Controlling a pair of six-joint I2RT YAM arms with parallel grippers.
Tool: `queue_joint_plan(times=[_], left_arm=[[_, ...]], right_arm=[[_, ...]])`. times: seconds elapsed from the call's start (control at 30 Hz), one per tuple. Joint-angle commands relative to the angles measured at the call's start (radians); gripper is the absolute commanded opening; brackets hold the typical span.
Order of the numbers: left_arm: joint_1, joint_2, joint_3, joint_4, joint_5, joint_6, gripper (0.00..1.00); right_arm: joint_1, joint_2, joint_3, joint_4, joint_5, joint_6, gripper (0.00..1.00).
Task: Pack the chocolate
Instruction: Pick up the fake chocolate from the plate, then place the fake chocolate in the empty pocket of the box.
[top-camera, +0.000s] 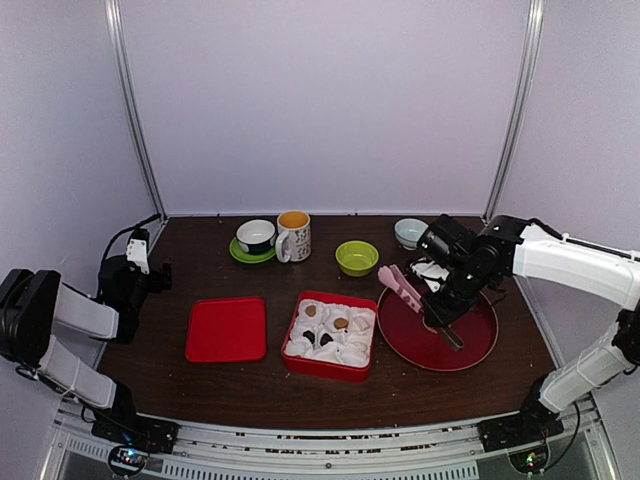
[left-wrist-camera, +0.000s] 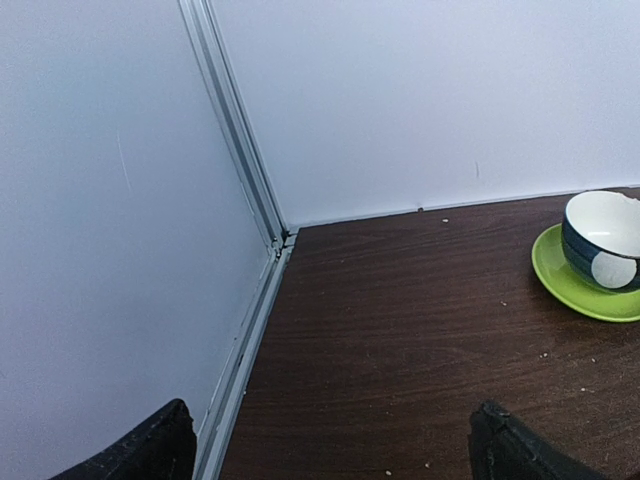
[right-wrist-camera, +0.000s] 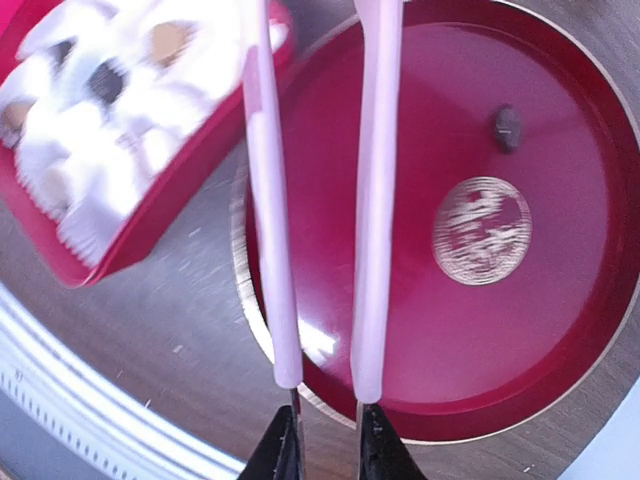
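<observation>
The right gripper (right-wrist-camera: 328, 445) clamps long pink plastic tongs (right-wrist-camera: 375, 200) above the round dark-red plate (right-wrist-camera: 560, 330), where one small dark chocolate (right-wrist-camera: 507, 127) lies. More chocolates sit in the square red box (top-camera: 325, 369). The left gripper (left-wrist-camera: 325, 455) gapes wide.

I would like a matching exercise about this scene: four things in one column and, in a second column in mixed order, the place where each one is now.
Things
1. pink tongs
2. red lid
3. green saucer
4. dark chocolate piece

Places
a. under the dark blue cup
b. on the round red plate
c. held by the right gripper
d. flat on the table, left of the red box

Pairs: 1-c, 2-d, 3-a, 4-b
</observation>
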Motion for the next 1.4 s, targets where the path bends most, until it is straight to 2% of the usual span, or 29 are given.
queue_joint_plan(times=[0.0,0.43,1.37], left_arm=[[0.010,0.006,0.011,0.058,0.007,-0.004,0.98],[0.009,0.006,0.011,0.059,0.007,-0.003,0.98],[0.010,0.006,0.011,0.058,0.008,-0.003,0.98]], right_arm=[[0.118,-0.058,-0.006,-0.040,-0.070,-0.021,0.21],[0.330,-0.079,-0.095,-0.105,-0.131,0.066,0.20],[0.374,-0.009,-0.082,-0.113,-0.168,0.047,0.24]])
